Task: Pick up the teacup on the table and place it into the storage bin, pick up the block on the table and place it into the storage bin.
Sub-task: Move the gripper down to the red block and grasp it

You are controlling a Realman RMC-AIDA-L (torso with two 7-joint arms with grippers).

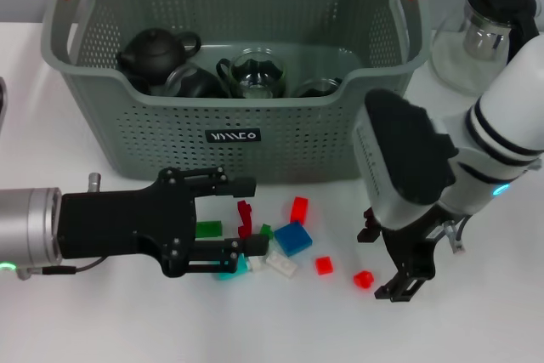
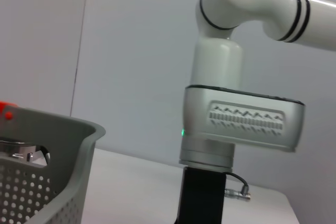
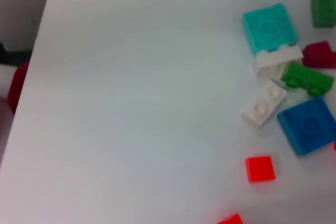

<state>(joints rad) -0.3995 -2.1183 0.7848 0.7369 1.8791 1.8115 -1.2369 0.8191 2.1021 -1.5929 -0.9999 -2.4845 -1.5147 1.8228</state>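
From my head camera, the large grey-green perforated plastic storage bin (image 1: 229,129) with orange handle ends stood at the far side of the white tabletop (image 1: 102,320). Inside it lay a black teapot (image 1: 153,50) and a clear glass teacup (image 1: 253,72). My left tool (image 1: 240,225) reached in from the left, well above the table, its black fingers spread wide high over the cluster of blocks, one finger on the bin side and one on the near side; it gripped nothing. Below those fingers lay a green flat block (image 1: 208,229), a dark red block (image 1: 245,217), a blue square block (image 1: 292,237) and a white block (image 1: 280,263). My right tool (image 1: 406,280) hung over the tabletop just beside a small red block (image 1: 364,278), its fingers parted and empty. A glass pitcher with a black lid (image 1: 476,36) stood right of the bin.

My left wrist camera showed the bin's rim (image 2: 63,145) and my right arm's white body (image 2: 241,124).

My right wrist camera showed a teal block (image 3: 269,27), the blue block (image 3: 308,125), the white block (image 3: 264,106) and a red square block (image 3: 260,168) on the tabletop.
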